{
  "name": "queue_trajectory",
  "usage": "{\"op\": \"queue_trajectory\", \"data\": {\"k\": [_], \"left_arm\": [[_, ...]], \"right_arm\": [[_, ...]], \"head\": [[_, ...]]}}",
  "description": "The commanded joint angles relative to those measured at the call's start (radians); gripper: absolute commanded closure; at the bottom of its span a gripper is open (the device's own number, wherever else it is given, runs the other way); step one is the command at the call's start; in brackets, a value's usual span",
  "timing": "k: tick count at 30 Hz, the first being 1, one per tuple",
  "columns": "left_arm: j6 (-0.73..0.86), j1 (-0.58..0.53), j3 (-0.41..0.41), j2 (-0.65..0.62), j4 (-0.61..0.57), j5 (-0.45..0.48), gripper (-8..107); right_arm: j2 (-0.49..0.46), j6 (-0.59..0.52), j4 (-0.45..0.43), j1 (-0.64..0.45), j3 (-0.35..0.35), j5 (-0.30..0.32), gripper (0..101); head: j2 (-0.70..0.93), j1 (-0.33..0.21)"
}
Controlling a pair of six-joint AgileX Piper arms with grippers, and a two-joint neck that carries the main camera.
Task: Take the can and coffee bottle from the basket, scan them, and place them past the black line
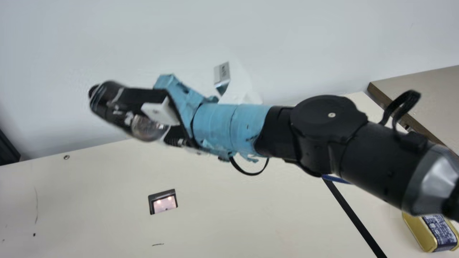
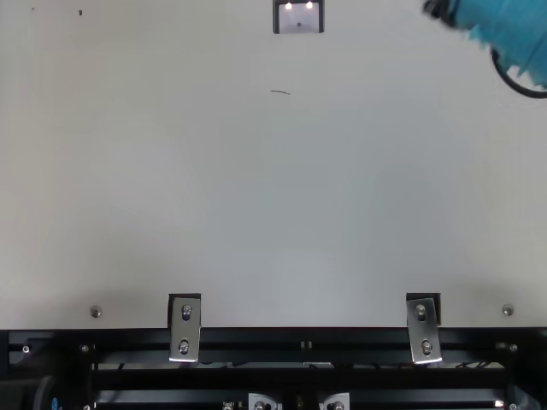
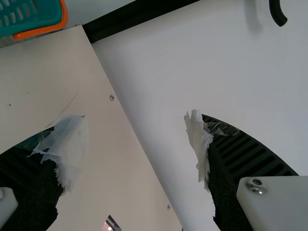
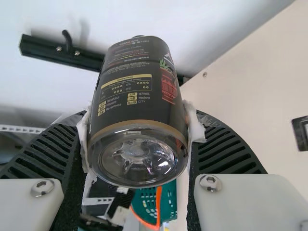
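Note:
In the main view my right gripper [image 1: 138, 109] is raised over the table's far side, shut on the dark coffee bottle [image 1: 114, 104]. The right wrist view shows the coffee bottle [image 4: 137, 96] between both fingers of the right gripper [image 4: 139, 125], its clear base towards the camera. A gold can [image 1: 426, 233] lies on the right side of the black line [image 1: 355, 216]. My left gripper [image 3: 132, 139] stands open, nothing between its fingers. The teal basket with an orange rim [image 3: 41, 33] is in the left wrist view; the basket [image 4: 168, 202] also appears beyond the bottle.
The scanner window [image 1: 164, 203] is set in the cream table [image 1: 89, 186], with two lights glowing. My right arm spans the main view from the right edge, above the black line. A beige surface with a brown edge [image 1: 423, 96] stands at the far right. A white wall rises behind.

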Motion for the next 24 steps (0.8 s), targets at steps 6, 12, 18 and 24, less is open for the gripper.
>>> {"op": "queue_trajectory", "data": {"k": [6,12,18,24], "left_arm": [[0.0,0.0,0.0,0.0,0.0,0.0,9],[0.0,0.0,0.0,0.0,0.0,0.0,9],[0.0,0.0,0.0,0.0,0.0,0.0,9],[0.0,0.0,0.0,0.0,0.0,0.0,9]], "right_arm": [[-0.003,0.0,-0.066,0.008,0.004,-0.047,101],[-0.023,-0.041,-0.19,0.089,0.055,-0.284,101],[-0.039,-0.111,-0.28,0.217,0.148,-0.568,101],[-0.038,-0.162,-0.373,0.317,0.291,-0.795,101]], "head": [[-0.013,-0.029],[-0.013,-0.029],[-0.013,-0.029],[-0.013,-0.029]]}}
